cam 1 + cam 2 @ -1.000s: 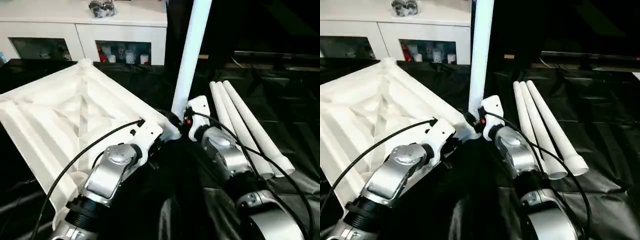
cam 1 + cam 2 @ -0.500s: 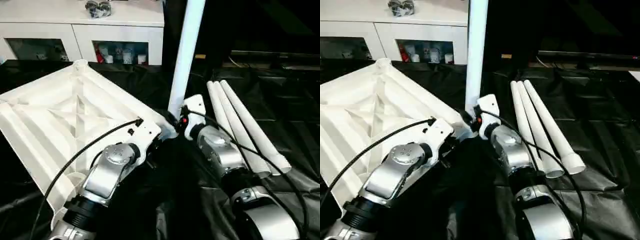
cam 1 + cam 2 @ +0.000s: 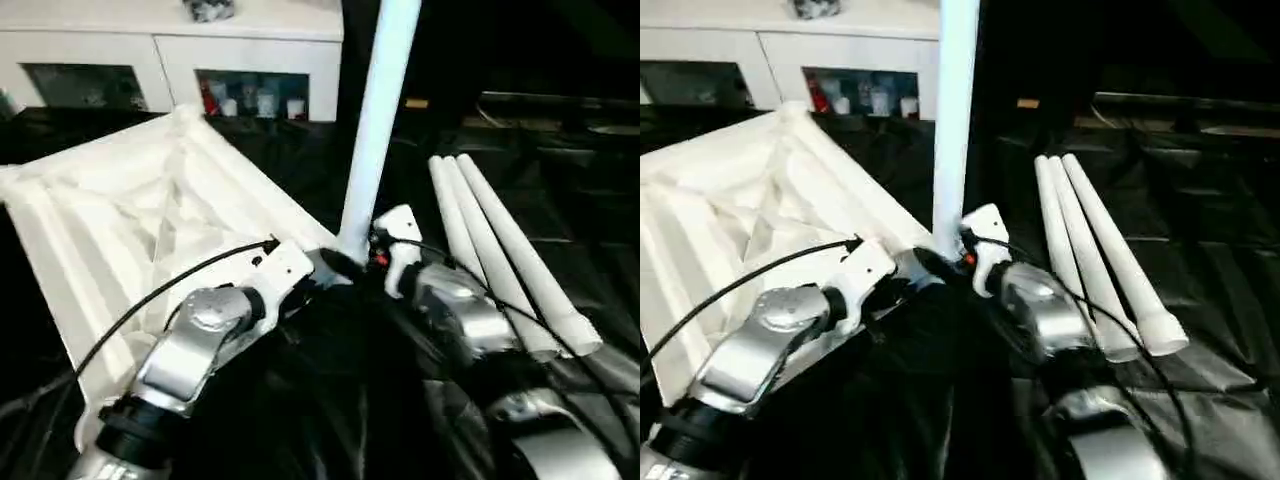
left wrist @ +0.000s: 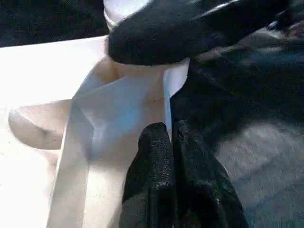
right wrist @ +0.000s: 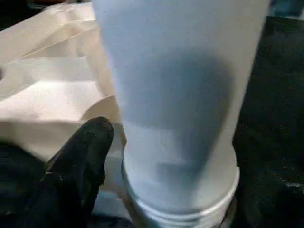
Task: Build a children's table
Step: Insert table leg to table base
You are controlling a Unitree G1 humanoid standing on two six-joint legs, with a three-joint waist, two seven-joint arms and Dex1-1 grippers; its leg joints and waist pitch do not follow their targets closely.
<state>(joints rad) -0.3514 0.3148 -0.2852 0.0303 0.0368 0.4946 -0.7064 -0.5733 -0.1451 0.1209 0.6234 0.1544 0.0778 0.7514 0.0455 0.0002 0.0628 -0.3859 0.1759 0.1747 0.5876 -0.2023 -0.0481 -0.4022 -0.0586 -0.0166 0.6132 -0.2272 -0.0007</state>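
Now right tool (image 3: 352, 262) spread wider beside upright leg (image 3: 376, 118); left tool (image 4: 171, 137) closed on thin rim at tabletop (image 3: 120, 220) corner.

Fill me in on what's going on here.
A two-armed robot is building a children's table. The tabletop lies underside up on black sheeting. One leg stands upright in its near corner socket. The right gripper is at that leg's base. The left gripper, shut, rests at the same corner. Three spare legs lie to the right.
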